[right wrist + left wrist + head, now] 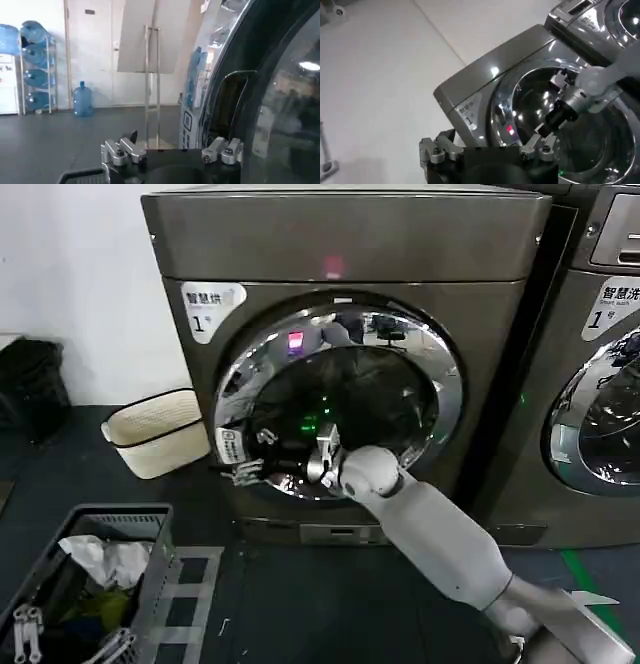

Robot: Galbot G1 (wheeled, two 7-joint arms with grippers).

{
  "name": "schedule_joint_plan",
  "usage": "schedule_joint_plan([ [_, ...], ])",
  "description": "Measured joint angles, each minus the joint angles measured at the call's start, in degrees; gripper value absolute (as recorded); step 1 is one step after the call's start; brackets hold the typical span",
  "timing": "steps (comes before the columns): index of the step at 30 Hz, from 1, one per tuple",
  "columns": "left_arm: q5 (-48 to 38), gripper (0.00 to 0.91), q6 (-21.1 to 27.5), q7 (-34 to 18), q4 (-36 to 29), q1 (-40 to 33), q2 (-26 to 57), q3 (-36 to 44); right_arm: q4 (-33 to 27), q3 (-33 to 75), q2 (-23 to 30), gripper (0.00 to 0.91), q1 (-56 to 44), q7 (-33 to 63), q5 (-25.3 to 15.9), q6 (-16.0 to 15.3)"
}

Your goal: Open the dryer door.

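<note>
The dryer door point(340, 399), a wide chrome ring around dark glass, lies against the front of the grey dryer point(350, 244). My right arm reaches up from the lower right. Its gripper point(245, 472) sits at the door's lower left rim, beside a small label. In the right wrist view this gripper point(175, 145) is open, with nothing between its fingers point(120, 150), and the door's edge point(220, 100) runs close by one finger. My left gripper point(492, 142) hangs open, away from the dryer. From there I see the door point(580, 115) and my right gripper point(560, 112) on it.
A second grey machine point(600, 384) stands right of the dryer. A cream bag point(155, 434) leans by the dryer's lower left corner. A grey laundry basket point(150, 554) with clothes sits on the dark floor at the lower left. A rack of water bottles point(35, 65) stands further off.
</note>
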Motion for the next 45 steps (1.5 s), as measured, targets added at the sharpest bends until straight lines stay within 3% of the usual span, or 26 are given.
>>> schedule_joint_plan([
  [23, -1.49, 0.907, 0.19, 1.15, 0.14, -2.2, 1.32, 0.22, 10.11, 1.96, -7.88, 0.907, -3.7, -4.83, 6.05, -2.92],
  [34, -4.32, 0.907, 9.8, 2.64, 2.89, -10.11, 5.87, 0.72, 16.14, 3.39, -12.33, 0.907, -5.66, -4.92, 8.67, -3.39],
  [45, -4.22, 0.907, 14.99, 2.33, 7.88, -20.79, 12.39, 4.42, 22.29, 5.18, -17.35, 0.907, -7.85, -6.7, 10.42, -4.24],
])
